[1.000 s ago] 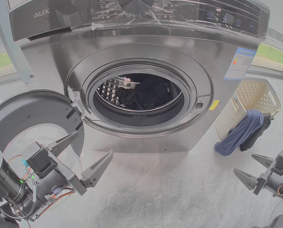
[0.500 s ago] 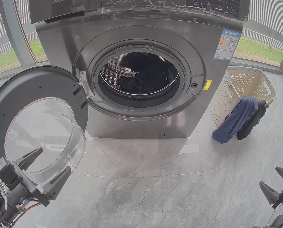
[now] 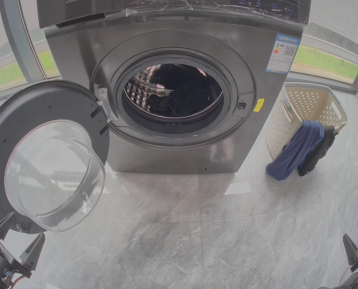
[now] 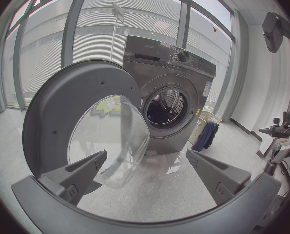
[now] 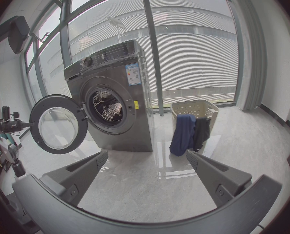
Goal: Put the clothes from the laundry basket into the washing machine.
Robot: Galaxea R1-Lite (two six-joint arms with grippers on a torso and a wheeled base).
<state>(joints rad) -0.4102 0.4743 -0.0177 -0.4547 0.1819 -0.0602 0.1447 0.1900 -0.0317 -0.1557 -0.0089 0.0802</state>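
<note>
Right of the washing machine: cream laundry basket; blue garment and black garment draped over its front rim.
Inside the washing machine: dark clothes; door swung wide.
Handling: probably soft, light and limp; best pinched at the fold on the rim.
Left gripper: wide open, empty, in front of the machine on its door side.
Right gripper: wide open, empty, well apart from the machine on its basket side.

Washing machine, door wide open, beyond the spread end effector.
</note>
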